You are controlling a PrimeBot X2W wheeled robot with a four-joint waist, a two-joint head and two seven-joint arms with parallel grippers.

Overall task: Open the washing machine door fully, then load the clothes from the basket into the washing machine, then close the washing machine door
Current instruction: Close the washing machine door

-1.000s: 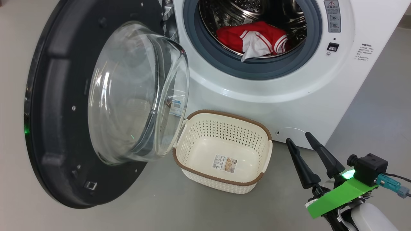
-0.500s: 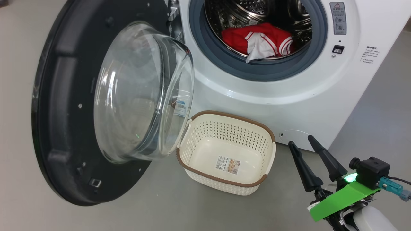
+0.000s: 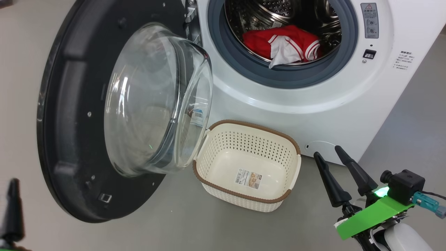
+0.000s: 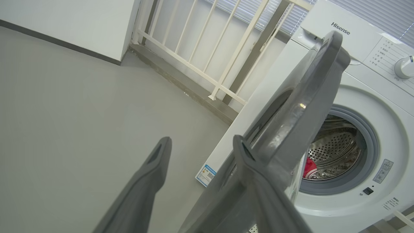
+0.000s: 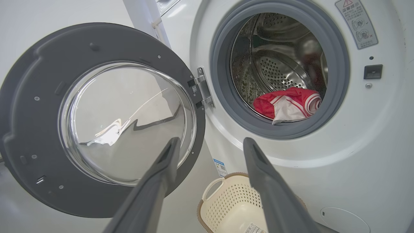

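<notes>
Inside the washing machine (image 3: 313,115) lie the clothes (image 3: 278,45), washing machine door (image 3: 69,104) open.

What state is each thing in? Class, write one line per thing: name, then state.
Door, wide open.
Clothes, lying in the drum.
Basket, upright, no clothes inside.
Left hand, open, holding nothing.
Right hand, open, holding nothing.

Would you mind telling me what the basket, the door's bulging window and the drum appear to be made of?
The basket: likely moulded plastic, matte cream, with evenly punched holes and a brown woven-look rim. The window: clear and glossy with sharp reflections, probably glass, though clear plastic can't be ruled out. The drum: shiny perforated metal, seemingly stainless steel.
</notes>
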